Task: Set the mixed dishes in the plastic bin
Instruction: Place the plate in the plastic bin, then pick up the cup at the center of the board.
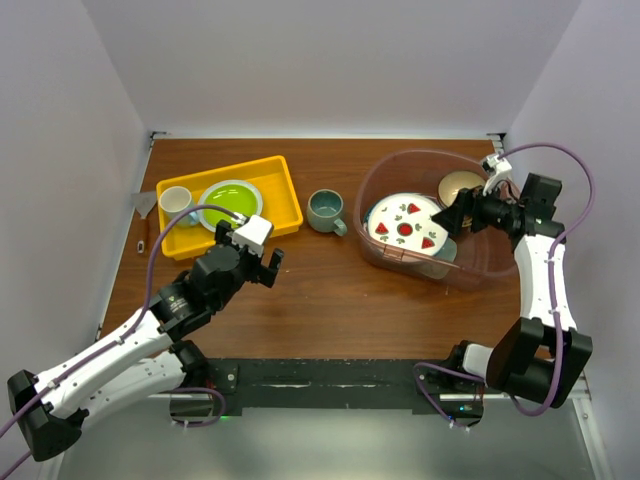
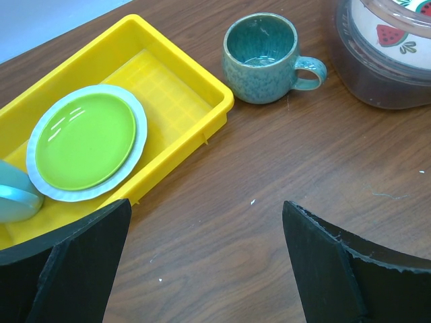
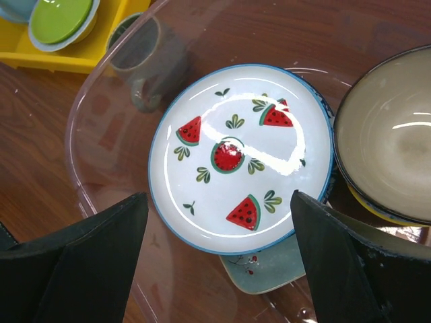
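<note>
The plastic bin stands at the right of the table. Inside it a white plate with red watermelon marks lies on a mint-green tray, with a tan bowl beside them. My right gripper hovers over the plate, open and empty. The grey-green mug stands upright on the table between the bin and the yellow tray. My left gripper is open above bare wood, short of the mug.
A yellow tray at the back left holds a lime-green plate on a white one and a pale cup. A small spatula lies left of it. White walls close in the table's sides and back.
</note>
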`<state>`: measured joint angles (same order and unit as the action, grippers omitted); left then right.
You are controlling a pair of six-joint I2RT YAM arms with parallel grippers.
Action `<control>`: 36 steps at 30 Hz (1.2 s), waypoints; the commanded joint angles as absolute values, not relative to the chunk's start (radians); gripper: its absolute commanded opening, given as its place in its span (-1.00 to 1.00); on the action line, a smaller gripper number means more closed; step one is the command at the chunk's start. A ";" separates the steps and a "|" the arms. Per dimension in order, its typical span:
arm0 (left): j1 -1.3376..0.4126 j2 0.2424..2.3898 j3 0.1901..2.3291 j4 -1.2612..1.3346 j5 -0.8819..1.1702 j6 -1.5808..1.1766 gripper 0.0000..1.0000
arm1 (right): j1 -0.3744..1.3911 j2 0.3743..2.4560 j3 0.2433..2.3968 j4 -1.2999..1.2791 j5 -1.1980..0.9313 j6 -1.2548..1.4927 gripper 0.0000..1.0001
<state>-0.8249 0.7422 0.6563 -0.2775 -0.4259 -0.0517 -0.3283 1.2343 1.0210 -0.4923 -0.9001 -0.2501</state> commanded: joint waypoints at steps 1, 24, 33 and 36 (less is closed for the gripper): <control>-0.818 0.741 0.653 -0.236 -0.423 -0.060 1.00 | -0.333 1.207 1.017 -0.465 -0.962 -0.284 0.82; -0.804 0.749 0.655 -0.235 -0.407 -0.063 1.00 | -0.334 1.203 1.017 -0.479 -1.003 -0.307 0.84; -0.799 0.753 0.655 -0.233 -0.399 -0.066 1.00 | -0.333 1.203 1.019 -0.483 -1.009 -0.314 0.84; -0.799 0.753 0.655 -0.233 -0.397 -0.064 1.00 | -0.333 1.201 1.019 -0.486 -1.011 -0.318 0.84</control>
